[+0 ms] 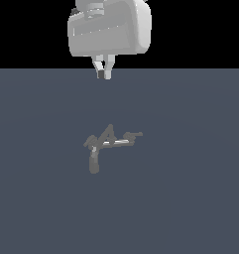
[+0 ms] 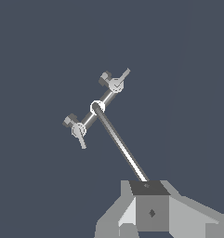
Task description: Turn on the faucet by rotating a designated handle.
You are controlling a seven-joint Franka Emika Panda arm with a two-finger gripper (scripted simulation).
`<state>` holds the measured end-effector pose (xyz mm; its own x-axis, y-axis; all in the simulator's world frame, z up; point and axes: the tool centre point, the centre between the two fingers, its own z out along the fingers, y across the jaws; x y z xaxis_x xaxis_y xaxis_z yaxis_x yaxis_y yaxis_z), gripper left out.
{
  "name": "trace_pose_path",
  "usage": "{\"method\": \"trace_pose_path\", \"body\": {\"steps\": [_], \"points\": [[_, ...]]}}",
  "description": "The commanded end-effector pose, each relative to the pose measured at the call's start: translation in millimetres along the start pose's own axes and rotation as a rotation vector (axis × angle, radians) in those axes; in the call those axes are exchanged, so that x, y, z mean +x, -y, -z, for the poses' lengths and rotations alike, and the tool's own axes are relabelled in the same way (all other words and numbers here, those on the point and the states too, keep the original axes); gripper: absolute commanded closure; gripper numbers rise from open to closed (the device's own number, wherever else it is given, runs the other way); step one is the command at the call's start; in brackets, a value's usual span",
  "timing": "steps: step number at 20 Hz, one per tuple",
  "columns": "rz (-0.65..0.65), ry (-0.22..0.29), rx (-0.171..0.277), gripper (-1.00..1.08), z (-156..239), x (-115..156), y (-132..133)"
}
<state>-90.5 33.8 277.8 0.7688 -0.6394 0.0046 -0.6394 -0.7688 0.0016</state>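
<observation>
The faucet (image 1: 107,141) is a small dull-grey fixture on the dark floor, with an A-shaped peak and a thick spout (image 1: 93,162) pointing toward the viewer. Its crossbar (image 1: 115,143) is a pale thin rod reaching toward the exterior view's right, with a small darker handle at each end. My gripper (image 1: 104,73) hangs well above and behind the faucet, shut with nothing between its fingers and touching nothing. In the wrist view the faucet (image 2: 97,108) lies below. The long pale spout (image 2: 120,145) runs from the middle of its crossbar toward my gripper (image 2: 148,200), whose fingers hide its end.
A plain dark blue-grey floor (image 1: 190,198) lies all around the faucet. My white hand housing (image 1: 110,27) fills the top of the exterior view.
</observation>
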Motion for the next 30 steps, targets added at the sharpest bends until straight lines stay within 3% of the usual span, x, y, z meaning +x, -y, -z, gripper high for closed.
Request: {"method": "trace_pose_path", "body": {"steps": [1,15,30], "points": [[-0.058,0.000,0.002,1.08,-17.3,11.6,6.8],[-0.380,0.002,0.000,1.08,-112.7,84.0,28.8],[-0.689,0.002,-0.002,1.08,-201.4,158.5,25.8]]}}
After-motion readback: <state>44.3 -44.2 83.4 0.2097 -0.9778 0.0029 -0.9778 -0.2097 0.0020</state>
